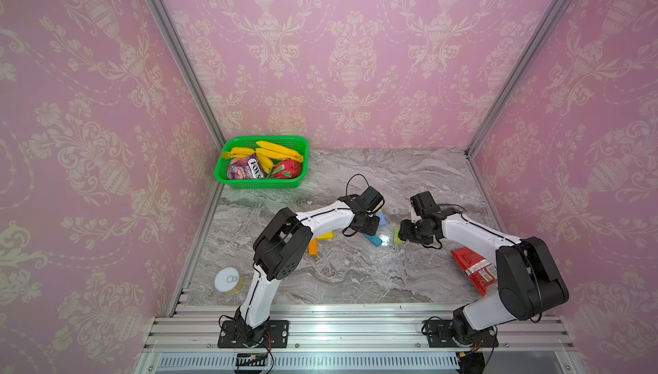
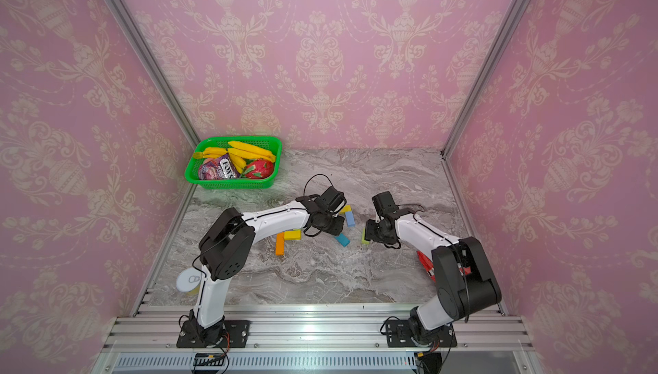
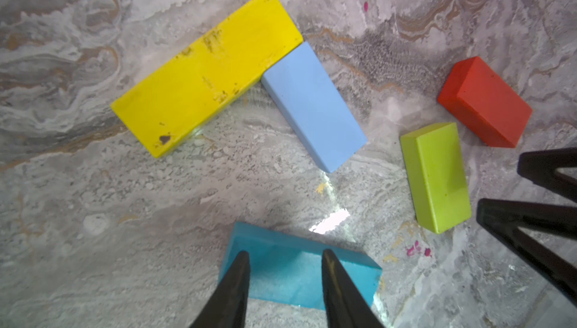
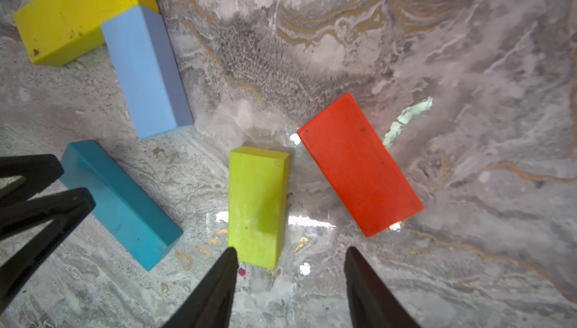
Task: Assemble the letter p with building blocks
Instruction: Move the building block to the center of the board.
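Marble-patterned tabletop hosts the work: the left arm and right arm lean in from the near rail over the building blocks scattered at its middle. The green basket of fruit in the far corner, the red snack packet and the tin can sit well apart and seem to play no part.

A long yellow block and a light blue block touch at a right angle, apparently laid as one corner of the letter. An orange block and a short yellow block form a second corner, partly hidden under the left arm.

The teal block, lime block and red block lie loose and askew nearby, probably awaiting placement.

The left gripper hangs over the teal block, fingers narrowly parted and holding nothing, likely lining up a pick. The right gripper stands wider, also empty, with the lime block's near end just beside one fingertip; contact cannot be judged.
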`<state>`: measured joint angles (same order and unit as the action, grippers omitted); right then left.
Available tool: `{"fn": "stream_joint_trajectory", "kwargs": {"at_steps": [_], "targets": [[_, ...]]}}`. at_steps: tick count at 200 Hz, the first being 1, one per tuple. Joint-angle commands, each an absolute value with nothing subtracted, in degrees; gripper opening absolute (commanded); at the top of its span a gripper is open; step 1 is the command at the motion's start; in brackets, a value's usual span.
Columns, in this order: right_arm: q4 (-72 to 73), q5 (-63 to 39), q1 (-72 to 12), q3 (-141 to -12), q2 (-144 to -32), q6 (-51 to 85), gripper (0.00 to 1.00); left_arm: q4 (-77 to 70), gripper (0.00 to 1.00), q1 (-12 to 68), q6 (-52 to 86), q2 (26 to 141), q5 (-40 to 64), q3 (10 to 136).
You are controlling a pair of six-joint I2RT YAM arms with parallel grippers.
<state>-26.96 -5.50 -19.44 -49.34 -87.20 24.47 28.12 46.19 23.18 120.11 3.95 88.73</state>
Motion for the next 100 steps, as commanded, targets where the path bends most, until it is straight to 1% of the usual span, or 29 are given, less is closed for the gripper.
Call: {"fn": "stream_joint_trajectory", "kwargs": {"at_steps": [1,100], "targets": [[-26.63,-4.83,-19.82,-49.13,-88.18,24.60,0.58,31.78,0.41,47.44,20.07,122.10,-0.44,91.33],[-27.25,-4.15,-19.81,-49.11,-88.00,24.35,0.58,28.55,0.40,47.59,20.26,125.44,-0.64,89.71]]}}
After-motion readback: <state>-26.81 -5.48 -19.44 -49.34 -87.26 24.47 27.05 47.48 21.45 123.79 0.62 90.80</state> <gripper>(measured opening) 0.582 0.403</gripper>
